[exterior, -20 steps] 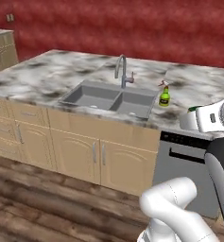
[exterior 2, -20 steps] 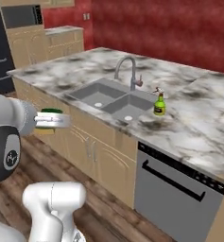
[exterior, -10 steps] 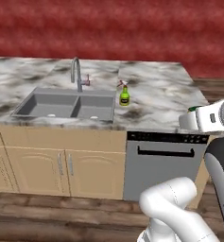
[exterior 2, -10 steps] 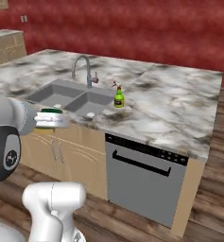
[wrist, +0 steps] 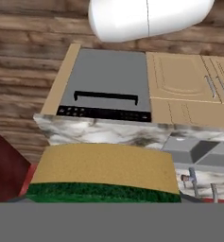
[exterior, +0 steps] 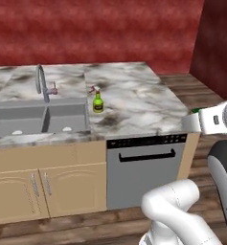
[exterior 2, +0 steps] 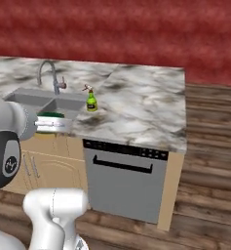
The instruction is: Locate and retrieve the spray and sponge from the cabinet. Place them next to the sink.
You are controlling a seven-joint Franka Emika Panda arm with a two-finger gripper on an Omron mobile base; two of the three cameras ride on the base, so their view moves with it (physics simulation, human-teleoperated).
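The spray [exterior: 98, 102] [exterior 2: 91, 101], a small green bottle, stands upright on the marble counter just right of the grey sink [exterior: 19, 119] [exterior 2: 35, 97]. My gripper [exterior 2: 51, 123] hangs in front of the counter's edge, near the sink's front right corner, shut on the sponge [exterior 2: 50, 116]. In the hand view the sponge [wrist: 104, 172] fills the lower part, yellow layer over a green strip, and hides the fingertips. A sliver of the green sponge [exterior: 196, 111] peeks over the hand in the left base view. The cabinet is out of view.
A steel faucet [exterior: 40, 81] [exterior 2: 47, 73] rises behind the sink. A grey dishwasher [exterior: 146, 167] [exterior 2: 124, 180] [wrist: 108, 85] sits under the marble counter [exterior: 134, 105], with tan base cupboards [exterior: 43, 186] to its left. Wood floor lies right of the island.
The base has turned right, so the whole scene has slid left in both base views. The sponge stays in my gripper and the spray stands as before.
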